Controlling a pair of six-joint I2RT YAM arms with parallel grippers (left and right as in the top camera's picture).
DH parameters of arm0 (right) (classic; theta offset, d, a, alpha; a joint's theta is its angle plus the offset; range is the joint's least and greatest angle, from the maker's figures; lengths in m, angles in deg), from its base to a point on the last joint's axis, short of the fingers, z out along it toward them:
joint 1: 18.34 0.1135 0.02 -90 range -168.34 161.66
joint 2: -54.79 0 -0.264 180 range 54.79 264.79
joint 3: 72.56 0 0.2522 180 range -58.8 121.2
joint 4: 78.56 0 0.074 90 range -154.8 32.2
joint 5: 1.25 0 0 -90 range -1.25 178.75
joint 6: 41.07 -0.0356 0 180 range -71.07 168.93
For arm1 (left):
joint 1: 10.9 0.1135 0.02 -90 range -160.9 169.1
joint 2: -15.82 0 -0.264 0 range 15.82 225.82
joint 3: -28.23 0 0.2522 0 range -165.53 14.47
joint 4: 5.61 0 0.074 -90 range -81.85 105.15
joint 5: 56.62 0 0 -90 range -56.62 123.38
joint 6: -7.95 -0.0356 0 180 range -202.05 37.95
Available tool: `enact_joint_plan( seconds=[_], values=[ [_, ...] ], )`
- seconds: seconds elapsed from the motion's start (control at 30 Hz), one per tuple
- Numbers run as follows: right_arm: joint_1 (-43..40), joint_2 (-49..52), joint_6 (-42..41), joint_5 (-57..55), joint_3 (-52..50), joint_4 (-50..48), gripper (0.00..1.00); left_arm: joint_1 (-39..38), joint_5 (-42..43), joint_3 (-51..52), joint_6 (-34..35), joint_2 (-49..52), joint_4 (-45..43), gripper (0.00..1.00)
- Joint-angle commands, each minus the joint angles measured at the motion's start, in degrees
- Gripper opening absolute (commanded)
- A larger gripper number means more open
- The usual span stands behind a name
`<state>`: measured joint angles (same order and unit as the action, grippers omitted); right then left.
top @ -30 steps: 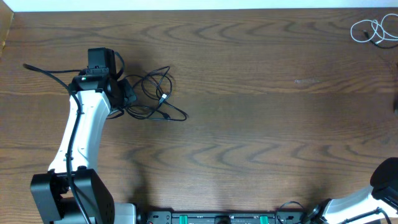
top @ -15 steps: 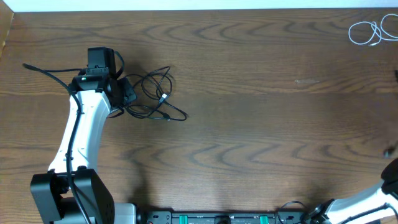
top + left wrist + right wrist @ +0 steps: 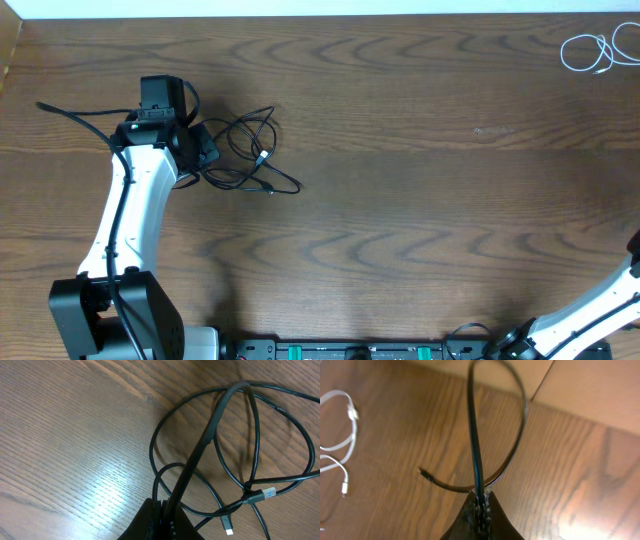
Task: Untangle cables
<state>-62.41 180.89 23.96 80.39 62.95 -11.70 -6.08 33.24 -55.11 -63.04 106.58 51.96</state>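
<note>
Broad middle of the brown wood-grain counter (image 3: 420,210) is open. Obstacles: tangled thin black cables (image 3: 258,155) just beside the white left arm (image 3: 130,215); looped thin white cable (image 3: 588,52) in the far-right corner.

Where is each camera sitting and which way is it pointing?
Overhead: above the table, facing straight down; shows the left arm by the black cable tangle and part of the right arm.
Left wrist: behind the left claw, looking down onto that tangle; claw shut on one strand.
Right wrist: behind the right claw, shut on a black loop, facing the table's edge.
Shared: overhead and right wrist both show the white cable; overhead and left wrist, the tangle.
</note>
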Motion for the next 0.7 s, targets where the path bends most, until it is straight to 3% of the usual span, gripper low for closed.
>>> enact_joint_plan(
  seconds=[0.0,0.17,0.3,0.53,0.67],
  values=[
    [0.3,0.9,-0.2,3.1,0.3,-0.5,0.01,0.2,-0.3,-1.5,-0.7,0.3,0.0,0.08],
    [0.2,-1.6,7.2,16.7,1.3,-8.1,0.01,0.2,-0.3,-1.5,-0.6,0.3,-0.3,0.08],
    [0.3,-5.5,7.2,23.9,1.3,-16.5,0.01,0.2,-0.3,-1.4,1.6,0.3,-0.8,0.08],
    [1.1,-11.9,8.7,23.5,1.3,-31.0,0.01,0.2,-0.3,-1.4,1.9,0.3,-1.3,0.08],
    [1.6,-12.1,11.3,17.9,1.2,-31.2,0.01,0.2,-0.3,-1.4,1.9,0.3,-1.3,0.08]
  ],
)
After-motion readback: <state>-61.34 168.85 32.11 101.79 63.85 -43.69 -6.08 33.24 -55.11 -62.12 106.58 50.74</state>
